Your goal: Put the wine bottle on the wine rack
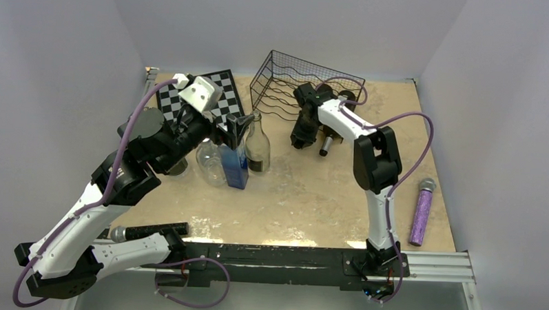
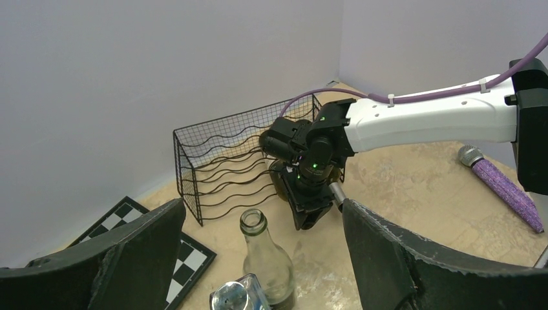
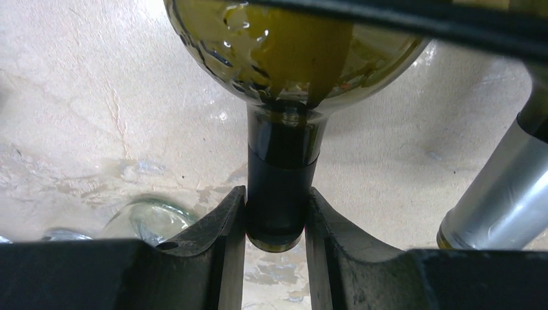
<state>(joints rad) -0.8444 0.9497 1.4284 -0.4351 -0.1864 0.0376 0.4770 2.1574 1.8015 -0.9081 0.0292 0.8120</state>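
At the open front of the black wire wine rack [image 1: 281, 76], your right gripper [image 3: 276, 213] clamps the dark green wine bottle [image 3: 291, 51] by its neck, body aimed rackward to slide onto the wavy wires, while your left gripper [image 2: 258, 219] hangs wide-spread, empty.

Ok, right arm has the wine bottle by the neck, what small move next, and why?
Probably lift the wine bottle slightly and ease it toward the wine rack. The right gripper is shut on its neck, a finger on each side, and the rack stands close by the gripper. Mind the silver-capped bottle right beside it.
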